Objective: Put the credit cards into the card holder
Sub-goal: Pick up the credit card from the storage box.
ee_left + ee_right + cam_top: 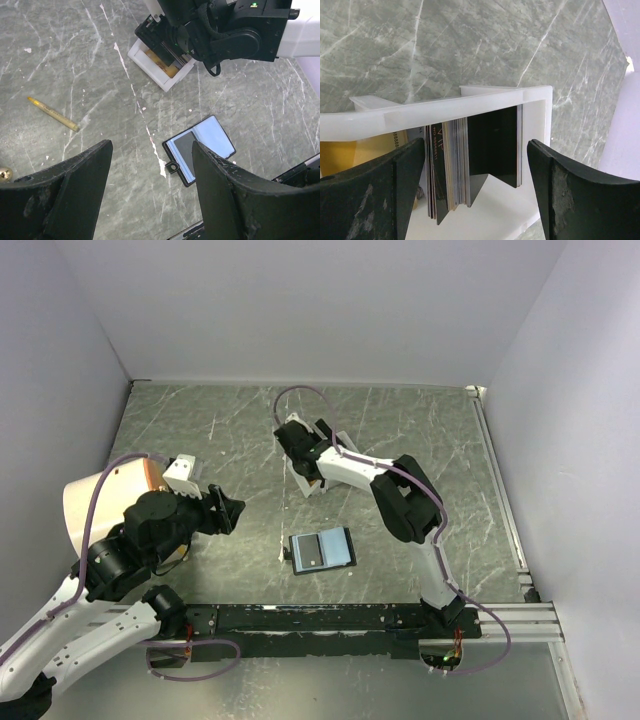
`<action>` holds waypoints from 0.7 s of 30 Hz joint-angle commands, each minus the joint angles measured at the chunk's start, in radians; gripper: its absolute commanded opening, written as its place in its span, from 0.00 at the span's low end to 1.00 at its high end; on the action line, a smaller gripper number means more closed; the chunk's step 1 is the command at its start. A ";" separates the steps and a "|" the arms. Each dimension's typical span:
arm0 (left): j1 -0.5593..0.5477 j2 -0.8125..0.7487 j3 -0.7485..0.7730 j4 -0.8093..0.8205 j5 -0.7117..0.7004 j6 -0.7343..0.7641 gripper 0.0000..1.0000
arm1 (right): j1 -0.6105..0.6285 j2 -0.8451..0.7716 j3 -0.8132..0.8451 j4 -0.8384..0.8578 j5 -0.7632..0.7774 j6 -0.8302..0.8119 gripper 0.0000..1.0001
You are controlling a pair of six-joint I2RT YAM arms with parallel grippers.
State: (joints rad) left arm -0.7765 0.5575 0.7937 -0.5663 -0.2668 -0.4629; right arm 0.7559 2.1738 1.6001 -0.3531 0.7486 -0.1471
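Observation:
The card holder (322,550) lies open on the table, pale blue inside, with a dark card (311,552) in its left pocket. In the left wrist view the card holder (200,149) lies just beyond my open left gripper (151,150), which hangs above the table with nothing between its fingers. Several credit cards (451,165) stand on edge in a white box (445,111), a black card (495,145) leaning at their right. My right gripper (476,150) is open, its fingers straddling these cards. From above, the right gripper (298,447) hangs over the white box (306,487).
A yellow pen (52,114) lies on the table to the left. A pale tan rounded object (95,502) sits by the left arm. White walls enclose the table, and a black rail (350,618) runs along its near edge.

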 commanded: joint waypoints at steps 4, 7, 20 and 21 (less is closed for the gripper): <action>-0.007 -0.005 0.004 0.006 -0.015 0.004 0.76 | -0.022 -0.010 -0.006 0.009 0.020 0.015 0.84; -0.006 -0.003 0.005 0.006 -0.014 0.006 0.76 | -0.031 -0.015 -0.006 0.010 0.021 0.014 0.84; -0.007 0.003 0.005 0.009 -0.012 0.007 0.76 | -0.072 -0.034 -0.033 0.021 -0.009 0.040 0.87; -0.007 0.004 0.006 0.008 -0.011 0.007 0.76 | -0.072 -0.035 -0.036 0.023 -0.005 0.038 0.86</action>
State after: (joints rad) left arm -0.7765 0.5594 0.7937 -0.5659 -0.2668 -0.4629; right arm 0.6952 2.1735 1.5814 -0.3431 0.7216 -0.1204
